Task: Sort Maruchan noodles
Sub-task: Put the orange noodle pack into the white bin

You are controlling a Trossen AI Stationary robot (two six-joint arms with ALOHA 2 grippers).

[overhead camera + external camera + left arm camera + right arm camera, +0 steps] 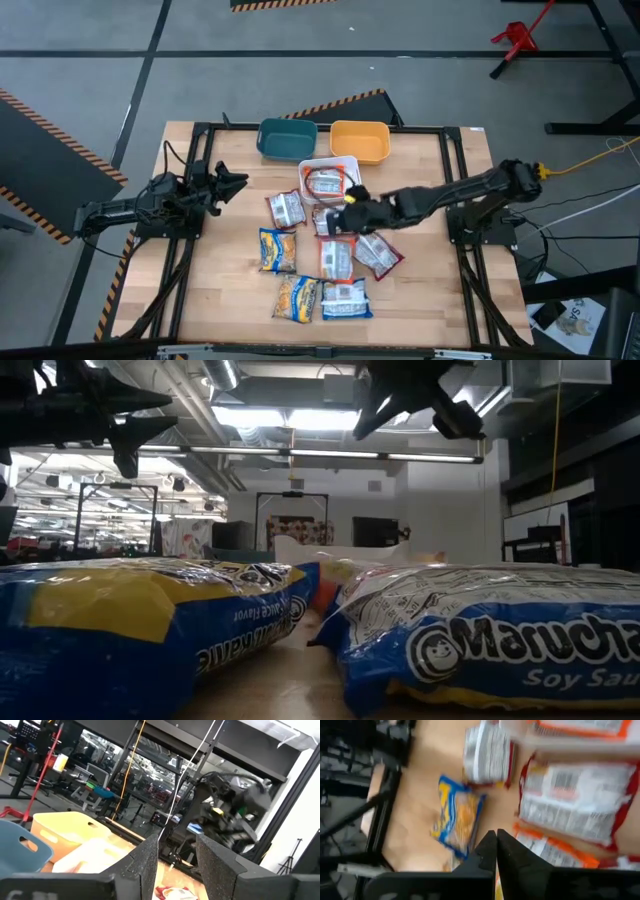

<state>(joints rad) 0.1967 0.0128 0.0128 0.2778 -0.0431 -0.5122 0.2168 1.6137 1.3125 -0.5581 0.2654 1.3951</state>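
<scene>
Overhead, the left claw sits out at the left side of the wooden worktop, raised and aimed toward the middle, its fingers partly open with nothing between them. Just right of it begins the loose spread of Maruchan noodles: a maroon-white packet lying flat, a blue-yellow packet below it, and another blue-yellow packet nearest the front edge, beside a blue packet showing its printed back. At the far edge stand a teal bin and an orange bin side by side, and in front of them a white bin that holds one orange-red packet. An orange-red packet lies flat in the centre of the spread, with a maroon-white one touching its right side. The right claw reaches in from the right, hanging over the packets just in front of the white bin; its wrist view shows the two fingers pressed together with nothing between them, above a maroon-white packet and a blue-yellow packet. From table height, two blue packets fill the foreground.
</scene>
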